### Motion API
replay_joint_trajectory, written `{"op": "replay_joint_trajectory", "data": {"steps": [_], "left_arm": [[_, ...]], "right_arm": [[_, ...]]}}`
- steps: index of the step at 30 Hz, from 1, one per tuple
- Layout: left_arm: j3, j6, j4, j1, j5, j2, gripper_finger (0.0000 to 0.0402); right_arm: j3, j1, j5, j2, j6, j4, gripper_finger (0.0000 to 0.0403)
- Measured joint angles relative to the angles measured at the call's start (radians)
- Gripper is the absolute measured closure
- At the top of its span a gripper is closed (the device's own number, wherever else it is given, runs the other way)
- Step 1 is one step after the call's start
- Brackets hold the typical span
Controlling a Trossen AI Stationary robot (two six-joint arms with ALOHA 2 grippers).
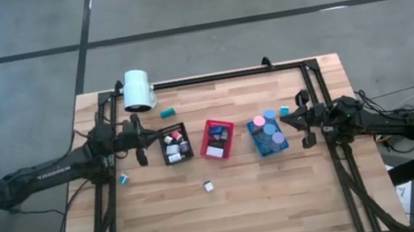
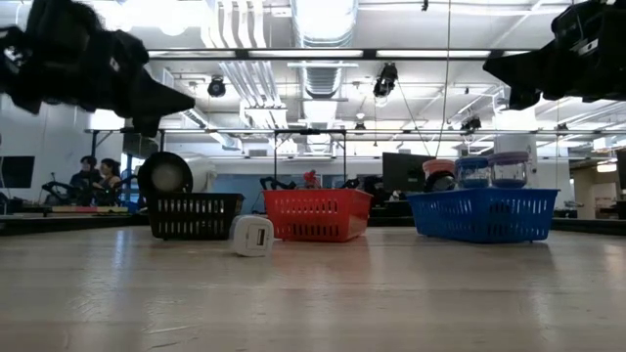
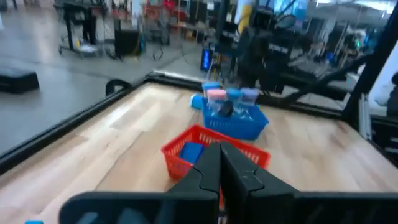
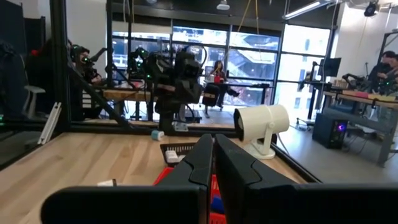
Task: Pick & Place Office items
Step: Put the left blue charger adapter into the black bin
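The pieces in the black tray are small from above — white blocks, a red-pink piece and some dark ones. In the low view both arms are cut off by the top edge. The red tray is partly hidden behind the left hand.

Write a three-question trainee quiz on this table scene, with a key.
1. True or false: the left gripper is shut and holds nothing.
2. Which tray holds the pink and blue round caps? A) black tray B) red tray C) blue tray
3. Fill in: the small white block lying loose on the table sits nearest the ___ tray.

Key: 1 true; both it and the right gripper are shut and empty. 2 C. 3 red.
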Motion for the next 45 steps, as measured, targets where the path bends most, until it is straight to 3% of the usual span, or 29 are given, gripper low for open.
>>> {"op": "replay_joint_trajectory", "data": {"steps": [4, 8, 11, 14, 19, 25, 36, 45], "left_arm": [[0.138, 0.027, -0.291, -0.055, -0.038, 0.004, 0.0398], [0.363, 0.017, -0.704, -0.171, -0.287, 0.015, 0.0399], [0.515, -0.072, -0.976, -0.289, -0.504, 0.044, 0.0400], [0.637, -0.199, -1.159, -0.398, -0.594, 0.083, 0.0400], [0.725, -0.481, -1.389, -0.520, -0.605, 0.168, 0.0400], [0.700, -0.710, -1.622, -0.552, -0.497, 0.258, 0.0396], [0.555, -0.713, -1.534, -0.562, -0.258, 0.291, 0.0309], [0.521, -0.751, -1.457, -0.569, -0.253, 0.364, 0.0211]], "right_arm": [[0.000, 0.000, 0.000, 0.000, 0.007, -0.001, 0.0390], [0.000, 0.000, 0.000, 0.000, 0.006, -0.002, 0.0390], [0.000, 0.000, 0.000, 0.000, 0.006, -0.009, 0.0390], [0.000, 0.000, 0.000, 0.000, 0.006, -0.026, 0.0390], [0.000, 0.000, -0.001, 0.000, 0.003, -0.049, 0.0390], [0.000, 0.000, -0.002, -0.001, -0.014, -0.048, 0.0390], [0.000, 0.000, -0.003, -0.001, -0.024, -0.049, 0.0390], [0.000, 0.000, -0.003, 0.000, -0.024, -0.048, 0.0390]]}}
